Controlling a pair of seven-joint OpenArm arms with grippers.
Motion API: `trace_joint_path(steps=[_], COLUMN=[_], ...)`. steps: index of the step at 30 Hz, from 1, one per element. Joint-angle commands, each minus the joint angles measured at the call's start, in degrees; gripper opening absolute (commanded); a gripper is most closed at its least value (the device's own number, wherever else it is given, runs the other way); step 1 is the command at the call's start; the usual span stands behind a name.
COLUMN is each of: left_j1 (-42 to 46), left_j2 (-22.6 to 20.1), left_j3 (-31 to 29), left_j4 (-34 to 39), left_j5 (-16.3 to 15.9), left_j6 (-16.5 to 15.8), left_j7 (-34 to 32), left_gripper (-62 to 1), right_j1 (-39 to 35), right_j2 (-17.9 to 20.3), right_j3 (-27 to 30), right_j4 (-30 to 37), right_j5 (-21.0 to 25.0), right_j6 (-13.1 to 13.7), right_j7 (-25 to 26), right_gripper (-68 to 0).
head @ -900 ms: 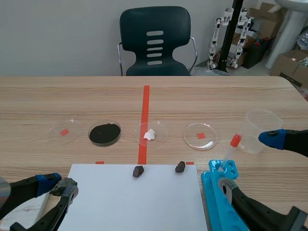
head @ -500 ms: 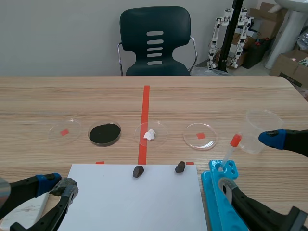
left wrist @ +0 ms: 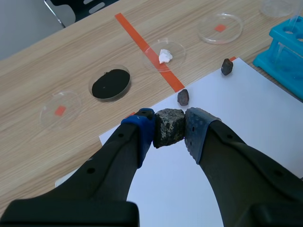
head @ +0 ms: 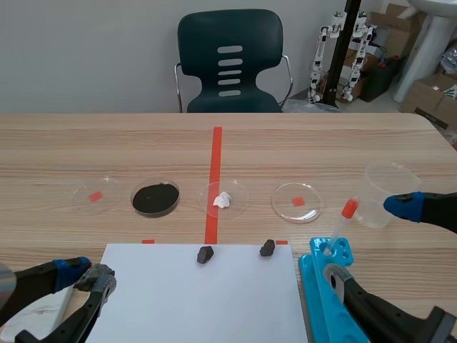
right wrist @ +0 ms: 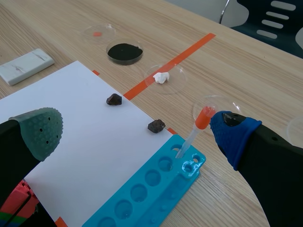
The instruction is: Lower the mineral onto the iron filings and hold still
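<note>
My left end effector (left wrist: 169,124) is closed on the mineral (left wrist: 169,130), a rough grey-brown lump pinched between the two padded fingers. It sits by the left edge of the white sheet (head: 200,300), at the near left of the worktop (head: 321,143). The iron filings (head: 155,198) lie as a black disc in a shallow clear dish, well apart from the mineral, ahead of it and beyond the sheet's far edge; the two are not in contact. In the same row stand a clear marked dish (head: 96,195) to the left of the filings, a dish with a white lump (head: 223,199) on the orange tape line, and a second marked dish (head: 298,202) further right. Two small dark stones (head: 205,254) rest at the sheet's far edge. My right end effector (right wrist: 139,132) is spread wide and holds nothing, its fingers either side of the blue tube rack (right wrist: 147,189), in which an orange-capped dropper (right wrist: 196,130) leans. A clear cup (head: 389,184) stands just beyond the rack.
</note>
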Motion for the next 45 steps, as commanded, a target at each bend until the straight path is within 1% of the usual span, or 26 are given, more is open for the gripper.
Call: trace_joint_path(steps=[1, 3, 7, 8, 9, 12, 15, 17, 18, 20, 23, 25, 28, 32, 35, 38, 40, 45], left_j1=[-0.17, -0.17, -1.51, -2.51, -3.98, -10.19, -18.16, -23.10, -25.40, -30.93, -40.33, -46.21, -54.47, -64.61, -71.19, -76.15, -78.62, -82.97], left_j2=[0.63, 0.59, 0.61, 0.66, 0.94, 2.73, 5.42, 7.34, 8.24, 10.23, 13.51, 15.85, 19.32, 23.65, 26.40, 28.52, 29.64, 31.58], left_j3=[-0.04, -0.07, -0.04, -0.04, -0.04, -0.04, -0.04, -0.04, -0.04, -0.04, -0.04, -0.04, -0.04, -0.04, -0.04, -0.07, -0.07, -0.07], left_j4=[0.46, 0.46, 0.46, 0.46, 0.46, 0.39, 0.24, -0.52, -1.05, -2.91, -8.44, -13.70, -22.77, -35.19, -43.95, -51.41, -55.25, -62.58], left_j5=[0.07, 0.07, -0.26, -1.27, -2.93, -8.28, -13.33, -15.39, -15.82, -16.09, -16.94, -17.38, -17.88, -18.27, -18.25, -18.27, -18.25, -18.23], left_j6=[0.09, 0.11, 0.04, -0.02, -0.37, -0.42, -0.39, -0.39, -0.39, -1.75, -6.21, -8.28, -9.16, -11.67, -11.80, -11.98, -12.96, -13.07], left_j7=[-0.70, 0.44, 0.46, 0.98, 2.23, 11.54, 23.67, 28.94, 31.08, 35.21, 42.56, 46.49, 50.86, 54.99, 57.13, 57.48, 57.88, 58.12], left_gripper=[-50.9, -50.9, -50.9, -50.9, -50.9, -50.9, -50.9, -50.9, -50.9, -50.9, -50.9, -50.9, -50.9, -50.9, -50.9, -50.9, -50.9, -50.9], right_j1=[0.52, 0.52, 0.52, 0.52, 0.52, 0.52, 0.52, 0.52, 0.52, 0.52, 0.52, 0.52, 0.52, 0.52, 0.52, 0.52, 0.52, 0.52], right_j2=[0.00, 0.00, 0.00, 0.00, 0.00, 0.00, 0.00, 0.00, 0.00, 0.00, 0.00, 0.00, 0.00, 0.00, 0.00, 0.00, 0.00, 0.00], right_j3=[-0.04, -0.04, -0.04, -0.04, -0.04, -0.04, -0.04, -0.04, -0.04, -0.04, -0.04, -0.04, -0.04, -0.04, -0.04, -0.04, -0.04, -0.04], right_j4=[0.85, 0.85, 0.85, 0.85, 0.85, 0.85, 0.85, 0.85, 0.85, 0.85, 0.85, 0.85, 0.85, 0.85, 0.85, 0.85, 0.85, 0.85], right_j5=[0.81, 0.81, 0.81, 0.81, 0.81, 0.81, 0.81, 0.81, 0.81, 0.81, 0.81, 0.81, 0.81, 0.81, 0.81, 0.81, 0.81, 0.81], right_j6=[-0.02, -0.02, -0.02, -0.02, -0.02, -0.02, -0.02, -0.02, -0.02, -0.02, -0.02, -0.02, -0.02, -0.02, -0.02, -0.02, -0.02, -0.02], right_j7=[0.87, 0.87, 0.87, 0.87, 0.87, 0.87, 0.87, 0.87, 0.87, 0.87, 0.87, 0.87, 0.87, 0.87, 0.87, 0.87, 0.87, 0.87], right_gripper=[0.4, 0.4, 0.4, 0.4, 0.4, 0.4, 0.4, 0.4, 0.4, 0.4, 0.4, 0.4, 0.4, 0.4, 0.4, 0.4, 0.4, 0.4])
